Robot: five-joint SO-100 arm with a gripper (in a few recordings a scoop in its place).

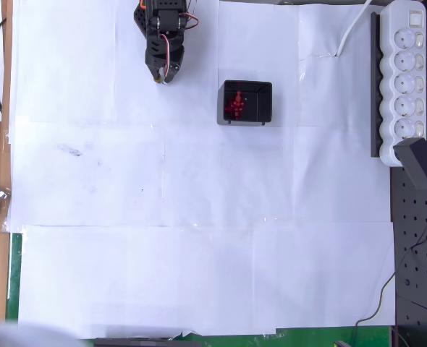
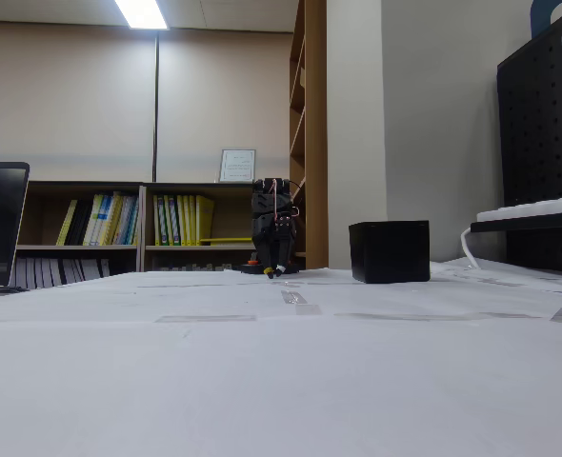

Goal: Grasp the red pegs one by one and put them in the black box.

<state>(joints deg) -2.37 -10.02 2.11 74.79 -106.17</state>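
Inside the black box (image 1: 247,103), overhead view: red pegs (image 1: 236,105) clustered on its floor. Gripper (image 1: 160,74) sits well left of the box, fingers apparently together, holding nothing. Pegs probably light, rigid, slippery; pinch across the shaft.

White paper sheets (image 1: 199,238) taped edge to edge across the table, faint smudges near the left in the overhead view. White multi-socket power strip (image 1: 405,79) along the right edge, white cable (image 1: 351,32) leading off it, beside a black perforated board (image 1: 416,275). In the fixed view, beige wall (image 2: 90,105) behind, one lit ceiling strip lamp (image 2: 141,12) above. Low wooden bookshelf (image 2: 119,228) with yellow and dark books, framed certificate (image 2: 237,165) on top. Tall wooden shelving unit (image 2: 311,133) beside a pale pillar (image 2: 354,124).
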